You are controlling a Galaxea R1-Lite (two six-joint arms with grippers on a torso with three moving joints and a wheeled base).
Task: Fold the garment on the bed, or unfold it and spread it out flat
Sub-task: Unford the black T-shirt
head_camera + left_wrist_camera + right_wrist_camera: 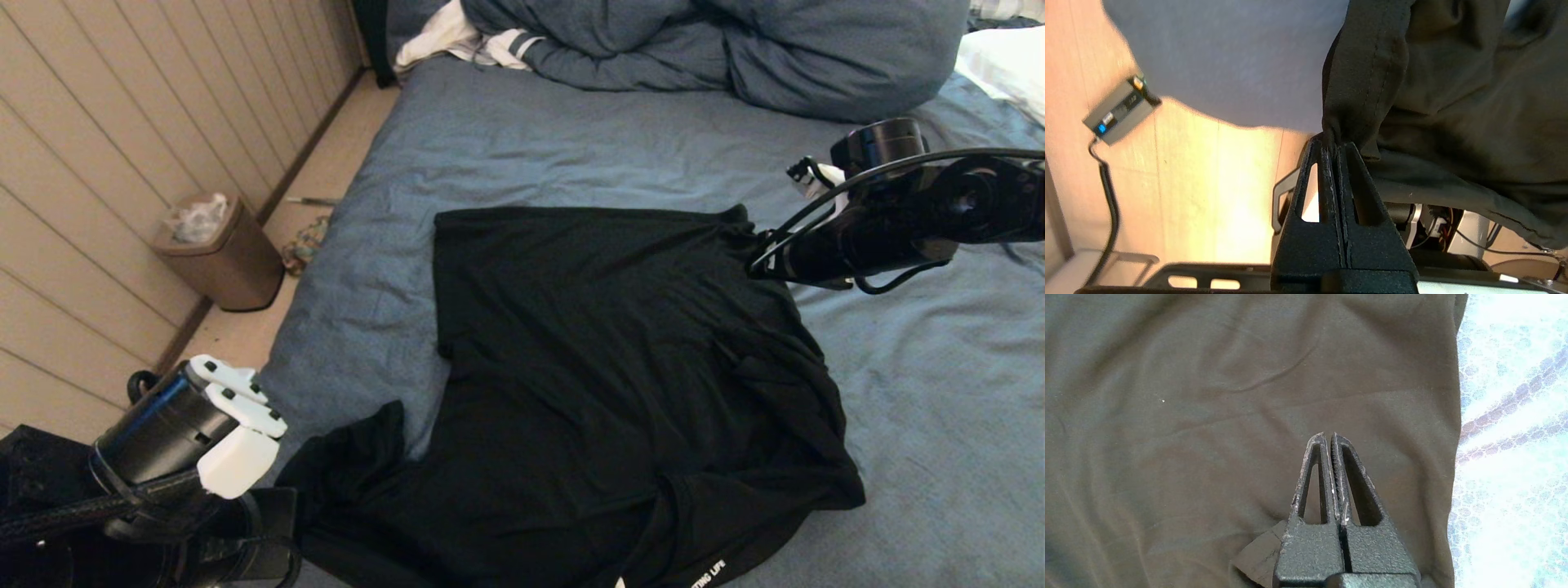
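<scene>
The blue-grey bed [506, 155] filled most of the room, black T-shirt [604, 367] lying partly folded on it. Left gripper [1336, 143] had its jaws clamped on a bunched edge of the shirt at the near corner; right gripper [1329, 435] was at the shirt's far corner, jaws shut on the fabric

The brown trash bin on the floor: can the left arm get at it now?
Probably not: the left gripper is shut on the garment, and the trash bin stands on the floor beyond the bed edge.
</scene>
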